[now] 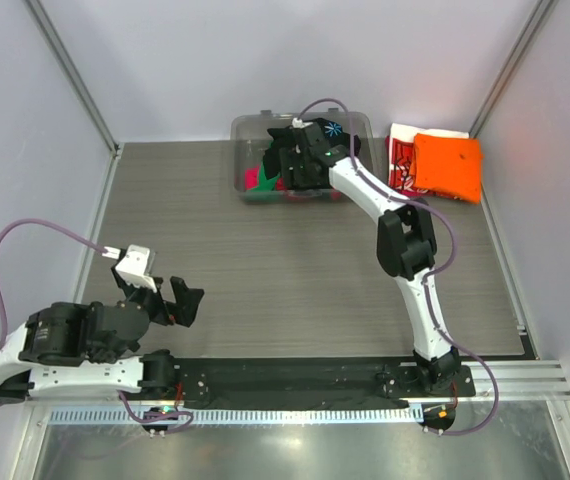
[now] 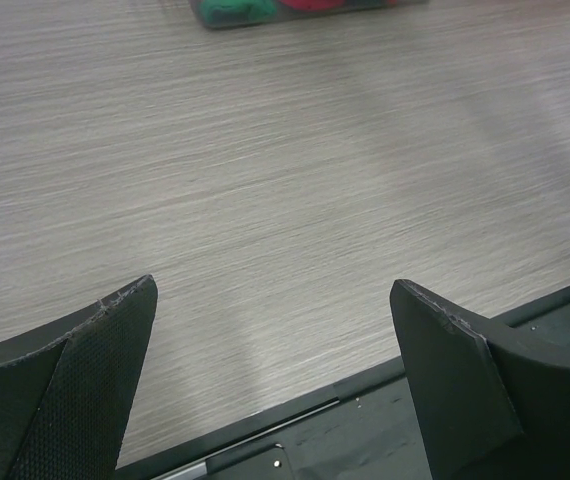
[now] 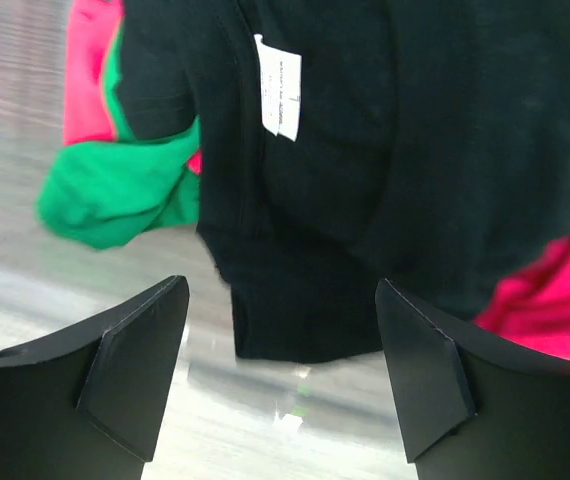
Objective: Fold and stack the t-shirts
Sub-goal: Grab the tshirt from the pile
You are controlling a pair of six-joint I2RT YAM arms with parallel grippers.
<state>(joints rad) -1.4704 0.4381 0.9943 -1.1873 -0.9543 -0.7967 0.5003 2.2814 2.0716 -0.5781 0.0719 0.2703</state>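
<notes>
Left gripper (image 1: 162, 297), 8 o'clock, nearest: jaws wide, empty, above the bench (image 1: 285, 260). Right gripper (image 3: 280, 290), 12 o'clock at the clear bin (image 1: 240, 125): jaws spread, gripping nothing, contact unclear, aimed at the black tee (image 3: 365, 150) heaped there beside the green tee (image 3: 115, 190). Likely soft, light, limp; pinch a bunched edge. Orange tee (image 1: 448, 165) lies folded at 1 o'clock.

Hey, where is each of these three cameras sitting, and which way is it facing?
Top external: above and behind the arms, looking down on the table; both arms show.
Left wrist: behind the left gripper, facing across the table toward the clear bin; its two fingers show.
Right wrist: behind the right gripper, facing the black t-shirt; its two fingers show.
Shared: top and left wrist both show the clear bin.
</notes>
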